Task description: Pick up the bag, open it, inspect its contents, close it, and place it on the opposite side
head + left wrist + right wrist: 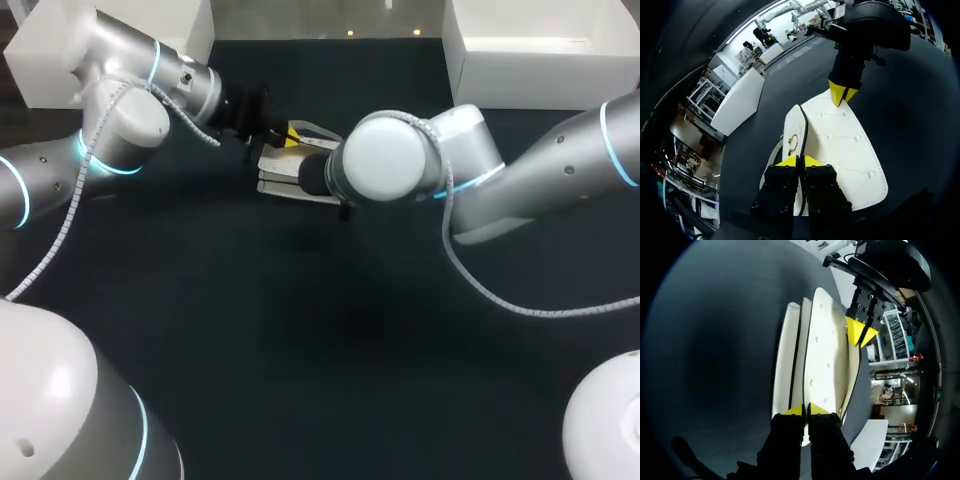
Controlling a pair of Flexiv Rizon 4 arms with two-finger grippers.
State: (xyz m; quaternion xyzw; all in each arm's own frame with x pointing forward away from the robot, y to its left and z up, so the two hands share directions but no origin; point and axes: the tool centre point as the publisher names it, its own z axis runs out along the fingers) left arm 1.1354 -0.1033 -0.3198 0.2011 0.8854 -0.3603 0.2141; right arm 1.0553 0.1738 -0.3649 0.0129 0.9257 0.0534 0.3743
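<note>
Toward the upper middle of the dark table [300, 340], the white bag [285, 170] sat between two wrists, the left arm [110, 130] coming in from the upper left and the right arm [530, 170] from the right. The task appeared to be at an early stage. The bag was gripped at both ends, but its flap lay flat over the body, so opening seemed only about to begin. Inspecting, closing and setting it on the opposite side were all left to do. Whether the bag rested on the table or hung just above it could not be told.

Both arms were bent inward so that their wrists faced each other across the bag, and the right wrist's bulk hid its end of the bag in the head view. The left gripper [800, 161] was clenched, its yellow tips nearly meeting on a thin edge of the bag. The right gripper [805, 410] looked likewise pinched on the opposite edge, tips drawn close. Just ahead of the left gripper, a small gold clasp [792, 144] sat on the bag's front.
</note>
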